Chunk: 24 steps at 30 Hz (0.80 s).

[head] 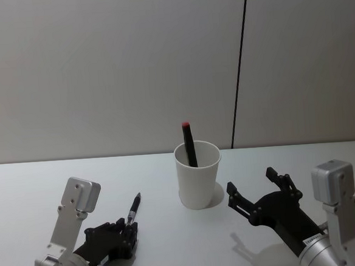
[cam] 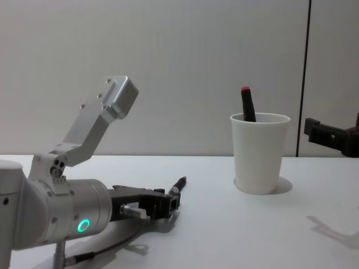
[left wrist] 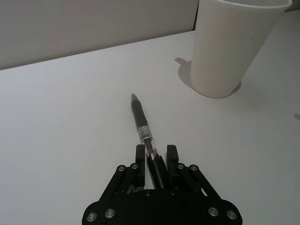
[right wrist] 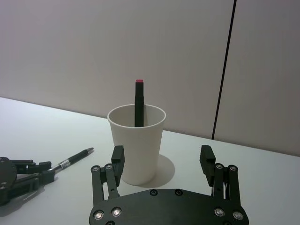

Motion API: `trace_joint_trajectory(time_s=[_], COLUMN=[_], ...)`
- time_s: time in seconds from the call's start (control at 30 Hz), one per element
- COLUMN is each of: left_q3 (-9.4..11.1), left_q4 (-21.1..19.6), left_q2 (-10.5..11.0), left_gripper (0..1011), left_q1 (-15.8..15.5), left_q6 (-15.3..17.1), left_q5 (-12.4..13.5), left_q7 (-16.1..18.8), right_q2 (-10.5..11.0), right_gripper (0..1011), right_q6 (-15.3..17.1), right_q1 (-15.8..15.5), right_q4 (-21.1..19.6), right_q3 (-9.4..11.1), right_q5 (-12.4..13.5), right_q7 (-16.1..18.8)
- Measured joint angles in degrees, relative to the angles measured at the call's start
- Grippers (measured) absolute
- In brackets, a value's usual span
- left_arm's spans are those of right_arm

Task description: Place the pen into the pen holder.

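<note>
Pen (left wrist: 140, 119) lies with its rear between the closing left gripper (left wrist: 156, 153) jaws, tip aimed at 1 o'clock; the pen holder (head: 198, 180) stands at its 2 o'clock. Counted: two pens, one holder; a red-tipped pen (head: 189, 141) stands inside. The right gripper (head: 252, 181) is held spread at the holder's 4 o'clock.

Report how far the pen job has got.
Done: one red-tipped pen stands in the pen holder. In hand: the left hand is closing on a second pen, low near the table. Left: lifting it and dropping it in. Right hand open near the holder.
</note>
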Motion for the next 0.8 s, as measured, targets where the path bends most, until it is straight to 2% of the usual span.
trace_joint_trajectory(time_s=[0.47, 0.8], left_q3=[0.0, 0.0], left_q4=[0.0, 0.0], left_q2=[0.0, 0.0], left_gripper=[194, 180], left_q1=[0.0, 0.0], left_q6=[0.0, 0.0], left_q5=[0.0, 0.0], left_q7=[0.0, 0.0], right_q2=[0.0, 0.0], right_gripper=[1001, 1001], right_q6=[0.0, 0.0], right_q1=[0.0, 0.0], right_q4=[0.0, 0.0], right_q3=[0.0, 0.0], right_q5=[0.0, 0.0], right_q7=[0.0, 0.0])
